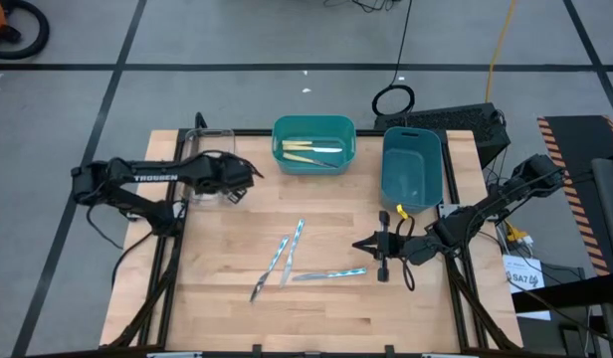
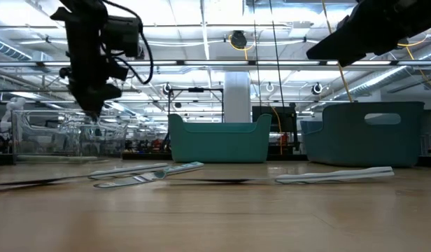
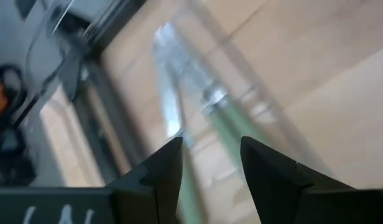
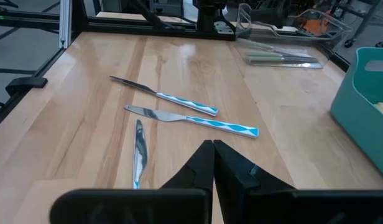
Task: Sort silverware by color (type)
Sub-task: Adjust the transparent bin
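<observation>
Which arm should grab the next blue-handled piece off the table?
Right, probably. The right claw sits shut beside the blue-handled utensils lying on the table. The left claw hangs open over the clear tray, farther off.

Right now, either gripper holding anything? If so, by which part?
Nothing held. Left gripper is open above the clear tray, green-handled utensils lying below it. Right gripper is shut and empty over the table.
</observation>
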{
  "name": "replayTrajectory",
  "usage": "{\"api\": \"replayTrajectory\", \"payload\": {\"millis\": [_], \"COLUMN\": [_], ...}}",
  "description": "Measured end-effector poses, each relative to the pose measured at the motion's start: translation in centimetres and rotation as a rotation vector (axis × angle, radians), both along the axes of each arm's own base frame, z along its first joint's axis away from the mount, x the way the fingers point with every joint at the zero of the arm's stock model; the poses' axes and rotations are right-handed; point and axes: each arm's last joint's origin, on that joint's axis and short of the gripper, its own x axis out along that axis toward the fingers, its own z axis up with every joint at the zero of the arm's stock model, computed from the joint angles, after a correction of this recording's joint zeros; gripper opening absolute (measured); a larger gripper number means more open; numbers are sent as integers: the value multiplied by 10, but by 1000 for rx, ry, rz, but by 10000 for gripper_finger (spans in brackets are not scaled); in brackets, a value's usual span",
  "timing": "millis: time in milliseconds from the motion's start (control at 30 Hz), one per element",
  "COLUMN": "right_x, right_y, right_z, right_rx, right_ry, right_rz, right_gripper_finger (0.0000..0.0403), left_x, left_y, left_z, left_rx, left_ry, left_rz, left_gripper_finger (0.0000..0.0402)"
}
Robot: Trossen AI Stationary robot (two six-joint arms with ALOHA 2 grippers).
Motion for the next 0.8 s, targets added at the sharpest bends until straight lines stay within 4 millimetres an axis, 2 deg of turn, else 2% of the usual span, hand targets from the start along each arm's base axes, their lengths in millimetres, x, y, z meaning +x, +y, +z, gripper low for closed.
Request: {"api": "replayTrajectory", "payload": {"millis": [300, 600, 800], "right_x": [0, -1, -1], "right_y": [0, 0, 0], "right_z": [-1, -2, -2], "right_rx": [14, 14, 14], "right_ry": [9, 19, 19], "right_rz": [-6, -8, -8], "right_gripper_finger": [4, 4, 4], "left_x": [24, 27, 34], "left_y": [-41, -68, -91], "left_z": [1, 4, 16], "left_rx": [48, 129, 134], "left_ry": [-178, -235, -328], "left_rz": [-145, -200, -266], "left_gripper_finger": [170, 170, 170]}}
